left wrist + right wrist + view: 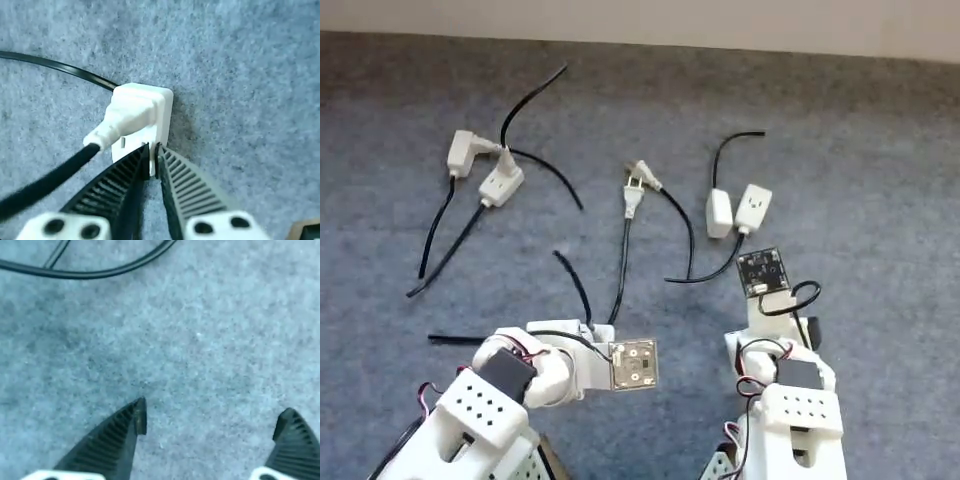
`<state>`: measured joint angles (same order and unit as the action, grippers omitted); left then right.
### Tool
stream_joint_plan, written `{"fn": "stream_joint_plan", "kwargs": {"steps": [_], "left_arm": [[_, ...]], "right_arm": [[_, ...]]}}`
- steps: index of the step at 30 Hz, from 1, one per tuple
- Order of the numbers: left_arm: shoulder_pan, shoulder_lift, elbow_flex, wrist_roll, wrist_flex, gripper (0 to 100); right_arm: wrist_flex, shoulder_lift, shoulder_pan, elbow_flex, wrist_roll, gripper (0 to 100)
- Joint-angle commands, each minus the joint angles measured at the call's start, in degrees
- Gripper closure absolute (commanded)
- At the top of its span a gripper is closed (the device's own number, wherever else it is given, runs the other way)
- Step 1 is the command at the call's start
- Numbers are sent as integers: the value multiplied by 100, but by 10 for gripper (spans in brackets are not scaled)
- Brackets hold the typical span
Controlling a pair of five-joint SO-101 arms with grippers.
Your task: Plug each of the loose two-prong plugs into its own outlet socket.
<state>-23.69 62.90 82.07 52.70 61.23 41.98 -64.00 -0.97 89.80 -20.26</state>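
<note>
Left wrist view: left fingers [172, 172] nearly closed, tips touching a white plastic corded block [145, 107]; right wrist view: right fingers [122, 430] spread wide above the grey felt surface [200, 340].

High view: fixed camera above and behind both arms, looking down across the grey carpet [880, 150]. Wrist views: each rides its arm, facing down, very close to the same carpet; the left frames a white connector [140, 115].

The carpet [880, 120] is flecked in grey-blue. The plug [137, 117] is coloured white, its cord [45, 182] black. The left gripper [152, 150] and right gripper [215, 415] are ribbed in black. The far-right socket [753, 205] is coloured white.
</note>
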Motion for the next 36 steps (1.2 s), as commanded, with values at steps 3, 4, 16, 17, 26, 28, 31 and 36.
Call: {"fn": "stream_joint_plan", "kwargs": {"steps": [3,4,16,17,26,28,31,36], "left_arm": [[268,13,-40,-9,53,822],[435,13,-75,9,62,768],[1112,-40,-1314,9,44,716],[1112,-48,-1385,9,53,715],[769,-585,-1464,0,9,715],[778,-1138,-1701,-114,-167,715],[769,-2167,-2220,-185,-264,715],[760,-3556,-3020,-158,-281,715]], "right_arm": [[-84,40,22,-31,9,617],[-84,40,22,-31,9,617],[-84,40,48,-31,9,617],[-84,40,119,-31,9,617],[-84,40,295,101,9,617],[-84,40,295,101,9,617],[-84,40,295,101,9,617],[-84,40,295,101,9,617]]}}
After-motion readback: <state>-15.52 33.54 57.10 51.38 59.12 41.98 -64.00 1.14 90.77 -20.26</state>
